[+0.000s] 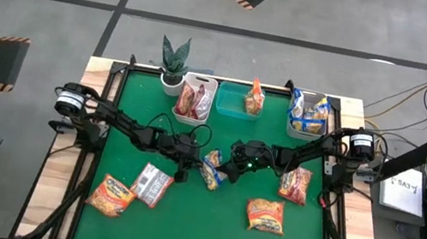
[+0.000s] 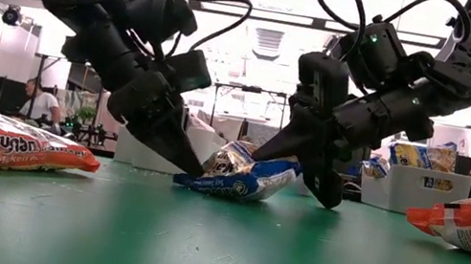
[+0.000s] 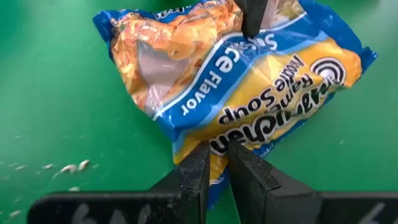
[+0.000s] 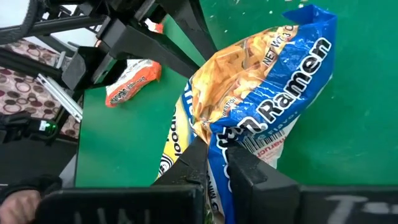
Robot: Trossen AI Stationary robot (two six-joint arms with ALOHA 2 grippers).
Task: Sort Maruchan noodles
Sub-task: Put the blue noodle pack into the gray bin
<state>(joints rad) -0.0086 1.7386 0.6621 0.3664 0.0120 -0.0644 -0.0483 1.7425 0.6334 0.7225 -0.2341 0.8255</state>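
Item: blue-and-yellow Maruchan packet [image 1: 211,169], lying mid-bench, just toward 12 o'clock of centre. I am pinching it at opposite edges: my right hand [image 2: 329,199] clenched on one crinkly seam, my left hand [image 2: 195,170] clenched on the other. Judged light, soft-skinned, slippery, with a brittle noodle block; the flat end seams are handling best.

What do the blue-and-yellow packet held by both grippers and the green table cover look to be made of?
The blue-and-yellow crinkly noodle packet looks like thin glossy plastic film: it creases, wrinkles and catches light where the left gripper and right gripper pinch it. The green table cover looks like a matte, smooth mat, perhaps felt or rubber; it shows only soft sheen, so which is uncertain.
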